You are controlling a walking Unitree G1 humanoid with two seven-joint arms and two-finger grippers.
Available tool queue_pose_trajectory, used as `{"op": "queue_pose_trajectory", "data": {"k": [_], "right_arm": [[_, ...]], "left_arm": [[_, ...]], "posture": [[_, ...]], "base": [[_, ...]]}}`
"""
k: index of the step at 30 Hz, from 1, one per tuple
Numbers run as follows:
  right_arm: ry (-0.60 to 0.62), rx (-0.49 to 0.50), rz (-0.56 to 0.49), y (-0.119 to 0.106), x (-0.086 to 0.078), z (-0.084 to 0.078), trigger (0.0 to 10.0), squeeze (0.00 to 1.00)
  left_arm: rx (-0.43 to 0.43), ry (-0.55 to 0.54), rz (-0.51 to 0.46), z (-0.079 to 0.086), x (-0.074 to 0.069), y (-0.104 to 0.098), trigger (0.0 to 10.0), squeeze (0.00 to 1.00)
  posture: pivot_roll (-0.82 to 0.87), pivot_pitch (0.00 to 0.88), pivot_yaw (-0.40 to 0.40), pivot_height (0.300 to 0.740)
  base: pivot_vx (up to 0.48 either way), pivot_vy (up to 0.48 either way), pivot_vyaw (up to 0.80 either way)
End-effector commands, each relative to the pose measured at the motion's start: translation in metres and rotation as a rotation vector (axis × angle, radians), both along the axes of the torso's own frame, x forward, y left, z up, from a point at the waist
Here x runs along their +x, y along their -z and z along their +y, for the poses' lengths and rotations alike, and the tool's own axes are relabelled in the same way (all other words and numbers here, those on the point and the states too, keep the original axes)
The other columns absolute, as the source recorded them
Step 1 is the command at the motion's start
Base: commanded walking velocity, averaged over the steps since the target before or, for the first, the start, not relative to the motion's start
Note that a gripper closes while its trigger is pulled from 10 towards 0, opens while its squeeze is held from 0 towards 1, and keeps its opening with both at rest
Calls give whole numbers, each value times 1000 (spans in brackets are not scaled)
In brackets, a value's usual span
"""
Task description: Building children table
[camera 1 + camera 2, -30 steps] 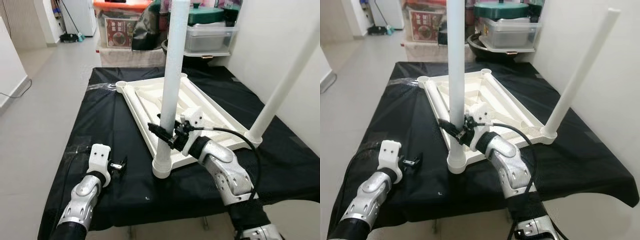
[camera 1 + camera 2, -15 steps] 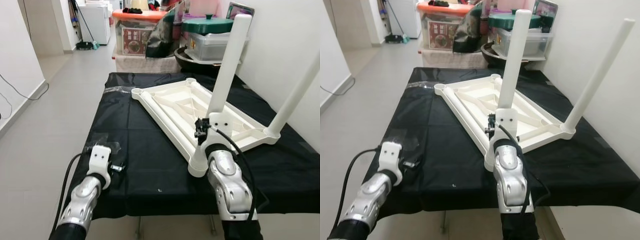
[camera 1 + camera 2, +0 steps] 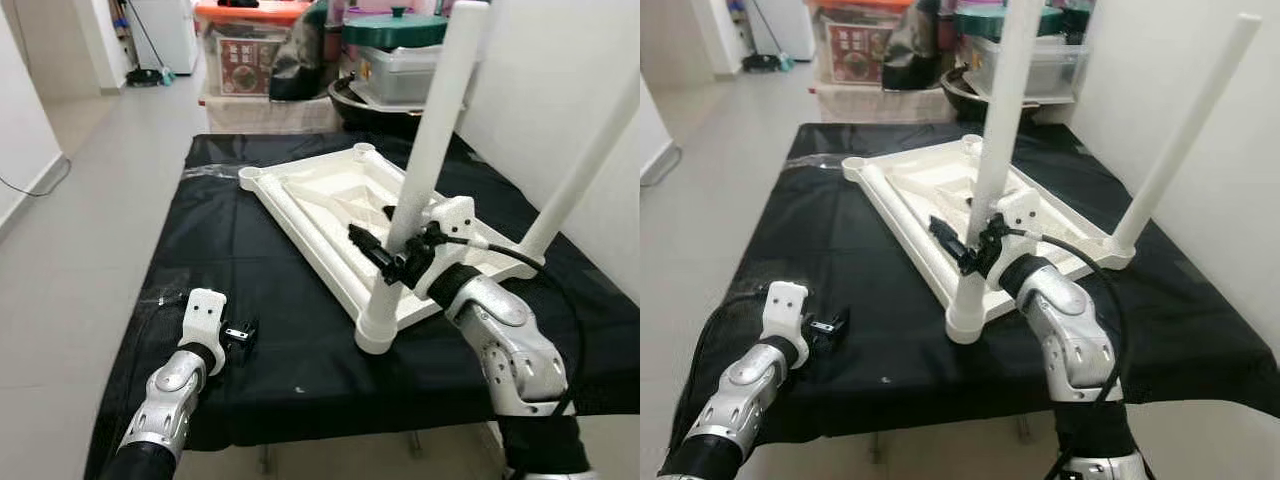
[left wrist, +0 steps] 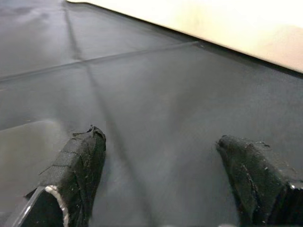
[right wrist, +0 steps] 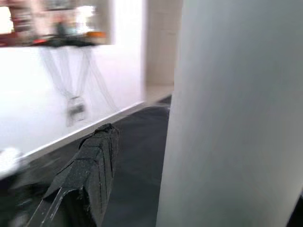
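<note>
Two legs already stand on the upturned white tabletop (image 3: pixel 330 200), which lies underside-up across the middle of the frame on the black cloth (image 3: pixel 230 250) covering the work surface. One white leg (image 3: pixel 425 160) rises from the corner socket at lower centre, leaning a little toward the upper right. The second leg (image 3: pixel 1180 130) slants up from the corner at the right edge of the frame. The two remaining corner sockets, at the upper centre (image 3: pixel 362 150) and upper left (image 3: pixel 250 176) of the tabletop, look empty, so by my judgement the build is roughly half done: two more legs are yet to be fitted, and no spare legs can be made out on the cloth.

Behind the table, across the top of the frame, sit storage boxes (image 3: pixel 245 45) and a lidded container (image 3: pixel 400 60).

The right gripper (image 3: pixel 392 255) is at the lower part of the nearer leg, its black fingers set around the tube; the right wrist view shows one finger (image 5: pixel 90 165) beside the broad white leg with a sliver of gap, so the hold seems loose or not fully closed. I cannot tell whether it is really clamped.

The left gripper (image 3: pixel 240 335) rests low at the lower left, over bare cloth, its fingers (image 4: pixel 80 161) spread apart and empty.
</note>
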State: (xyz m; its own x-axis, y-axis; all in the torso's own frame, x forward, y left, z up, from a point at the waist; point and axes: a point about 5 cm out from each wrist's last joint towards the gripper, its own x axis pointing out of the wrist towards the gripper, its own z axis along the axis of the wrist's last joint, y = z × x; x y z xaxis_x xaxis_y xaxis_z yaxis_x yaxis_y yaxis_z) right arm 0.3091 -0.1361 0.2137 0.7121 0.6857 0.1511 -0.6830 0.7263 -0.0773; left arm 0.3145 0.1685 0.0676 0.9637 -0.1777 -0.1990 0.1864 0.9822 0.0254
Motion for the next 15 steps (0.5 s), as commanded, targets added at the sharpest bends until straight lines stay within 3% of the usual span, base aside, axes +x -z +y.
{"op": "queue_pose_trajectory", "data": {"k": [1, 2, 3, 7, 8, 9, 10, 11, 12, 13, 15], "right_arm": [[-87, -11, 18, 9, -1, 11, 9529, 0], [-103, -18, 43, 17, 0, 13, 0, 0], [-59, -62, 85, 29, 6, 14, 0, 0], [73, -83, 164, 44, 14, 11, 0, 0], [329, -118, 235, 52, 27, -2, 0, 0], [329, -118, 235, 52, 27, -2, 0, 0], [672, -83, 302, 55, 33, -25, 0, 0], [911, -50, 333, 58, 28, -38, 0, 0], [911, -50, 333, 58, 28, -38, 0, 0], [1069, -27, 357, 60, 21, -47, 0, 0], [1118, 18, 321, 56, 11, -39, 0, 0]], "left_arm": [[3, -6, 2, 0, -1, 2, 10000, 0], [1, -1, 0, -1, -2, 2, 10000, 0], [-1, 5, -1, -3, -3, 2, 10000, 0], [1, 10, 5, -1, -6, 4, 10000, 0], [5, 6, 11, 0, -7, 6, 10000, 0], [5, 6, 11, 0, -7, 6, 10000, 0], [6, 4, 10, 1, -7, 5, 10000, 0], [6, 4, 8, 2, -6, 4, 10000, 0], [6, 4, 8, 2, -6, 4, 10000, 0], [7, 4, 7, 3, -6, 3, 10000, 0], [12, 2, 9, 3, -4, 4, 10000, 0]], "posture": [[119, 0, -84, 740], [124, 0, -86, 740], [127, 0, -88, 740], [125, 0, -84, 740], [124, 0, -80, 740], [124, 0, -80, 740], [115, 0, -79, 740], [118, 0, -83, 740], [118, 0, -83, 740], [119, 0, -82, 740], [110, 0, -72, 740]], "base": [[0, 0, 0], [0, 0, 0], [0, 0, 0], [0, 0, 0], [0, 0, 0], [0, 0, 0], [0, 0, 0], [0, 0, 0], [0, 0, 0], [0, 0, 0], [0, 0, 0]]}}
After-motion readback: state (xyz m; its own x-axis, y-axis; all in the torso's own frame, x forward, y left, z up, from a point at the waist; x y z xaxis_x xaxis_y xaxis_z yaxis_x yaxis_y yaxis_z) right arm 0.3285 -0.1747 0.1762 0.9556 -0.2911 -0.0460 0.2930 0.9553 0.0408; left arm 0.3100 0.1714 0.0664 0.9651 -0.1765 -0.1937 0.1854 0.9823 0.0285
